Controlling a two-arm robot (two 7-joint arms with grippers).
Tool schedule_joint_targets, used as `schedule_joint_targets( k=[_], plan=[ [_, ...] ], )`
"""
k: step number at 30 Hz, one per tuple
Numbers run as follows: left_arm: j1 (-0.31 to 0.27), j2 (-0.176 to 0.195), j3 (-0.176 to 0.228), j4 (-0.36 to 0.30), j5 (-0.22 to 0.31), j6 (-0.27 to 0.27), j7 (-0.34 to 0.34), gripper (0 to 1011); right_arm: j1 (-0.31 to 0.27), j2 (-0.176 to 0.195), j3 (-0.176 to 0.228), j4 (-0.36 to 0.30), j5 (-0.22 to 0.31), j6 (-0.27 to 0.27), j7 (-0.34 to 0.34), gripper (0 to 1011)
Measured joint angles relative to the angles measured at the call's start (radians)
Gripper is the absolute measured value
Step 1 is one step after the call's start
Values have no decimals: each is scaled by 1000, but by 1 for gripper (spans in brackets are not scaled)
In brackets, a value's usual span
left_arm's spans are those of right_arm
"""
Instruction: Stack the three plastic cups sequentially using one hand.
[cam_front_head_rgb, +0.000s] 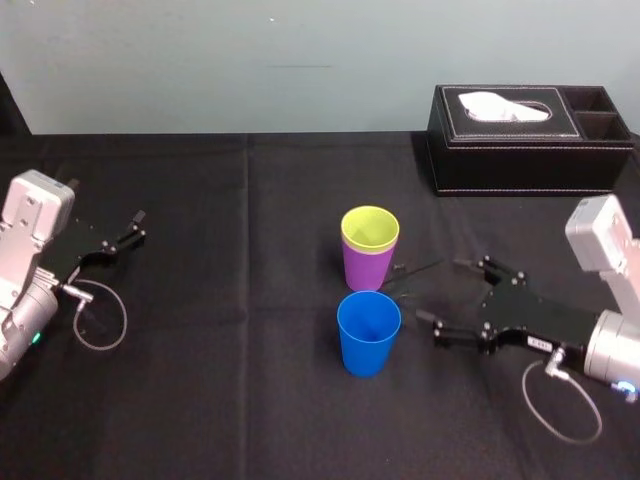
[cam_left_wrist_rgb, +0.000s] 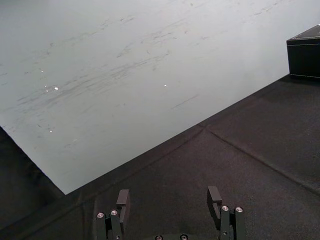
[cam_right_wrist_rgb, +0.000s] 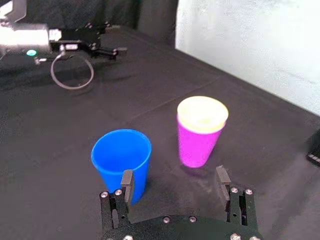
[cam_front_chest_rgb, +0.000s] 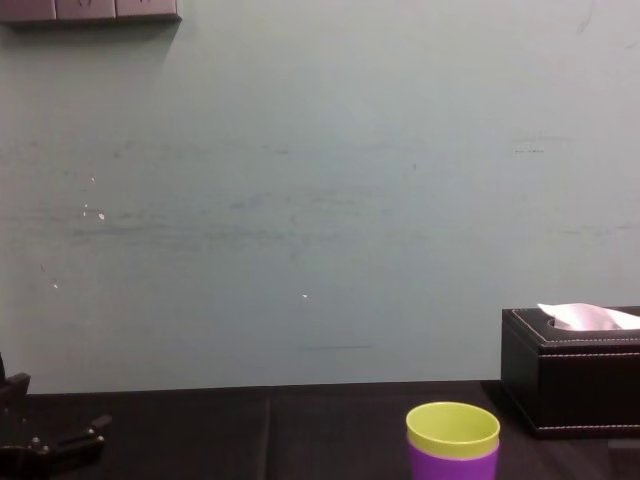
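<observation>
Right tool (cam_front_head_rgb: 435, 292) level, spread apart, beside blue cup (cam_front_head_rgb: 368, 340), yellow-green cup (cam_front_head_rgb: 370, 230) nested in purple cup (cam_front_head_rgb: 367, 270), left tool (cam_front_head_rgb: 138, 226) parked, apart.

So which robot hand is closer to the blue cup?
The right. The right gripper is just beside the blue cup, on its right side. The left gripper is parked far off to the cup's left.
</observation>
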Motion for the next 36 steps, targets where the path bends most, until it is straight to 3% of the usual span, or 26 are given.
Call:
schedule_joint_targets(
  k=[14, 36],
  plan=[
    [0, 0, 0, 0, 0, 0, 0, 1011, -11, 4, -69, 20, -56, -25, 31, 1003],
    [0, 0, 0, 0, 0, 0, 0, 1011, 8, -13, -92, 33, -78, -22, 37, 1003]
  ],
)
